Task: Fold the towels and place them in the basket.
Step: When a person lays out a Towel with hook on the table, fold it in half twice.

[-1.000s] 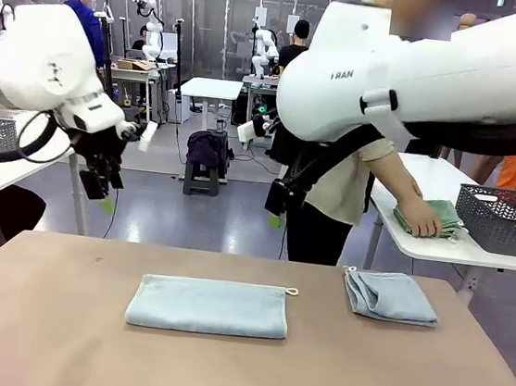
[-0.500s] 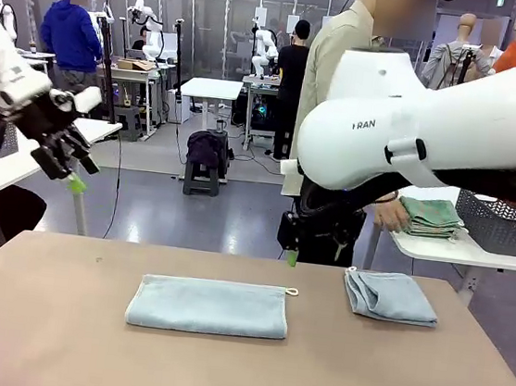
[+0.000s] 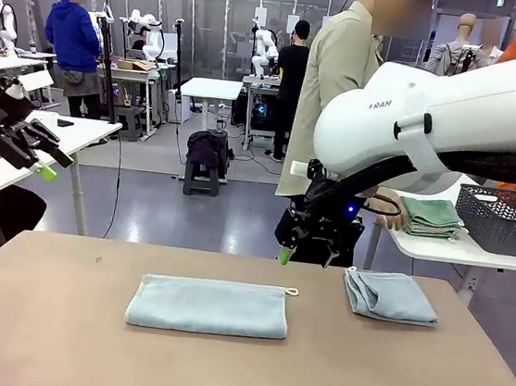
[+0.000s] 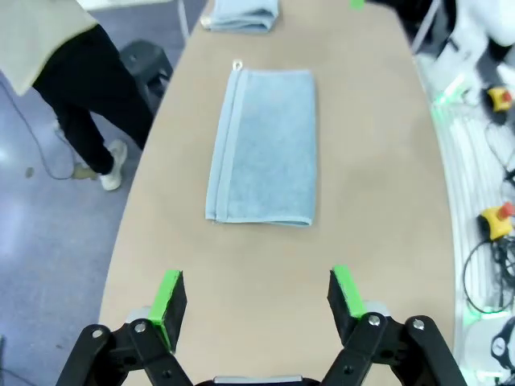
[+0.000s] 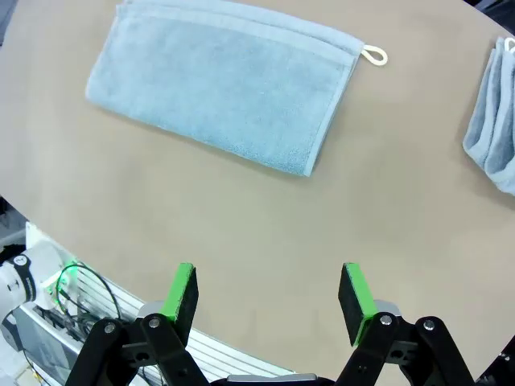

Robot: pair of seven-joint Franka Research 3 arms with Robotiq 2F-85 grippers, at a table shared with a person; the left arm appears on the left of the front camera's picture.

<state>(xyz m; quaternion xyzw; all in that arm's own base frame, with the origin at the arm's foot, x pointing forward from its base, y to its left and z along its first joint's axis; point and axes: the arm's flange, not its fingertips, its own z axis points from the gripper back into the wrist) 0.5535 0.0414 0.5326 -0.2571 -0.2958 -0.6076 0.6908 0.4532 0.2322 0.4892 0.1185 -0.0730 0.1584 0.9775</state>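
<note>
Nearest us, the long towel [image 3: 209, 306] is lying folded lengthwise in the middle of the table [image 3: 37, 336]. To its right, the smaller folded towel [image 3: 390, 297] is sitting near the far edge. The right gripper [image 3: 307, 253] is hanging above that edge, jaws spread wide and empty. The left gripper [image 3: 46, 155] is hovering off to the left, equally wide, carrying nothing. Beyond, a person [image 3: 335, 90] is standing by the side table [image 3: 438, 246], where green cloths [image 3: 432, 216] are lying beside the basket [image 3: 507, 219].

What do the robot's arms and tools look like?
The right arm has a rounded glossy white shell with dark lettering and a black cable beneath. The left tool and right tool are black jointed linkages, each with two fingers tipped by bright green pads.
</note>
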